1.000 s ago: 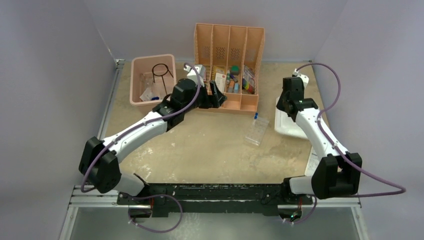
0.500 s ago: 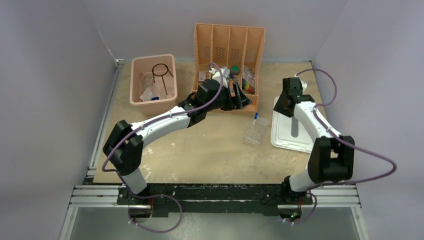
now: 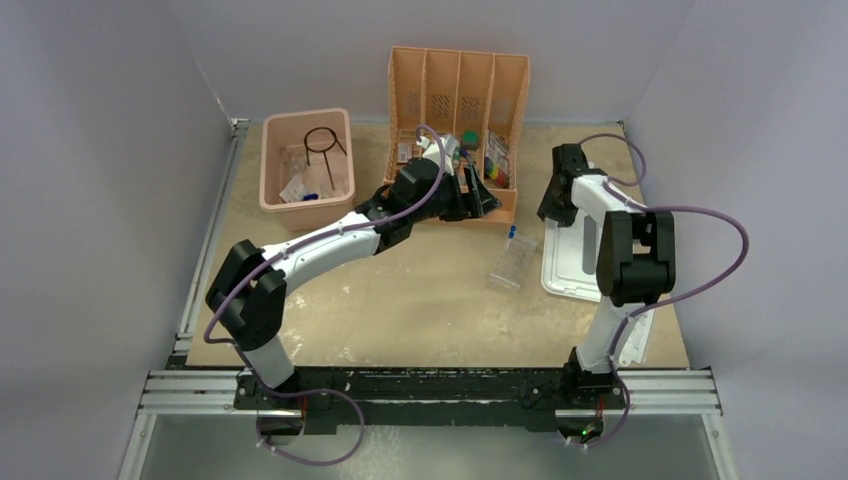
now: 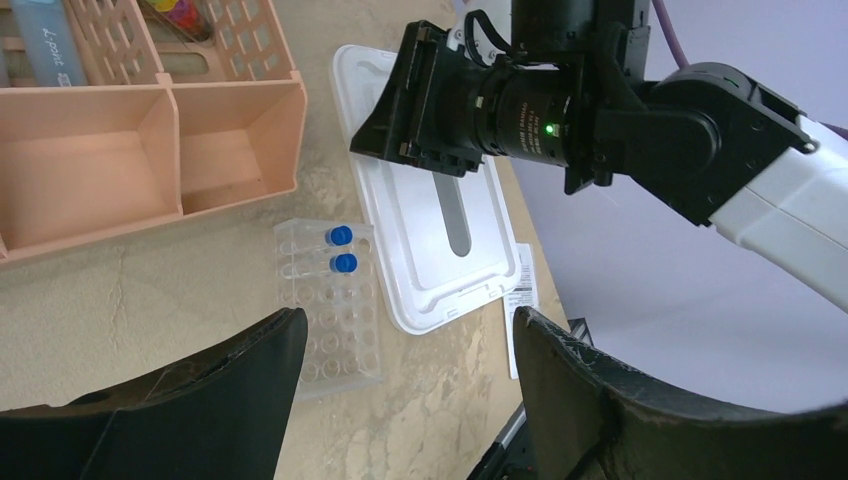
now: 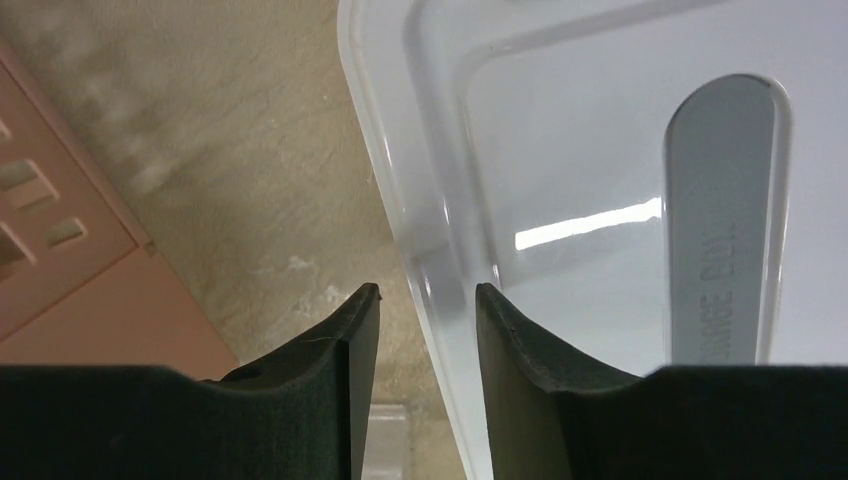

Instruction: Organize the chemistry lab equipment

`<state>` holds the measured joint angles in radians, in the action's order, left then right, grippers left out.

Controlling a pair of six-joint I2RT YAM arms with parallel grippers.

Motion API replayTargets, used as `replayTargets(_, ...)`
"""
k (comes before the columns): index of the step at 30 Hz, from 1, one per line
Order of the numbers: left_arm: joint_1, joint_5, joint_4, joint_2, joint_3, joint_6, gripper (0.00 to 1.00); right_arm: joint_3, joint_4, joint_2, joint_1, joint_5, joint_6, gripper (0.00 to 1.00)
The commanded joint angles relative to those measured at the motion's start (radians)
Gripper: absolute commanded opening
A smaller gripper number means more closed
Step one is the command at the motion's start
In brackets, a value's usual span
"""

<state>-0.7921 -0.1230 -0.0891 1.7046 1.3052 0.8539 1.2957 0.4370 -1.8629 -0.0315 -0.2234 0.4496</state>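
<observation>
From above, the left gripper (image 3: 485, 203) stands out dark against the peach front of the divider (image 3: 443, 85), the bits (image 3: 297, 187) in the bin (image 3: 305, 208) beside the tripod (image 3: 321, 140) are too small to name, and the right arm (image 3: 630, 260) covers part of the lid (image 3: 565, 270). In the left wrist view that arm hides the lid's far corner, and the print on the label (image 4: 524, 300) is too small to read. In the right wrist view the edges cut the lid, the raised letters on its grey strip (image 5: 725, 220) are blurred, and only a clear sliver (image 5: 388, 435) shows between the fingers (image 5: 330, 360).
</observation>
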Motion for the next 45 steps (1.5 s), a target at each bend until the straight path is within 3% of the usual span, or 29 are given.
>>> replayTargets(1, 0.003, 0.007, -0.023, -0.019, 0.045, -0.013, 0.74, 0.066, 0.019, -0.037, 0.001, -0.054, -0.017, 0.42)
replayTargets(7, 0.002, 0.005, -0.003, 0.000, 0.071, -0.036, 0.74, 0.100, 0.022, -0.109, 0.002, -0.038, -0.031, 0.41)
replayTargets(12, 0.002, 0.005, 0.008, 0.015, 0.094, -0.058, 0.74, 0.129, 0.019, -0.144, 0.002, -0.069, -0.040, 0.18)
replayTargets(16, 0.002, -0.004, 0.010, 0.043, 0.124, -0.065, 0.74, 0.142, 0.001, -0.084, 0.002, -0.130, -0.057, 0.09)
replayTargets(30, -0.019, -0.055, 0.003, 0.185, 0.276, -0.027, 0.74, 0.107, 0.001, 0.159, 0.004, -0.124, -0.101, 0.07)
replayTargets(45, -0.088, -0.101, 0.033, 0.291, 0.352, -0.022, 0.74, 0.073, 0.046, 0.390, 0.012, 0.078, -0.014, 0.05)
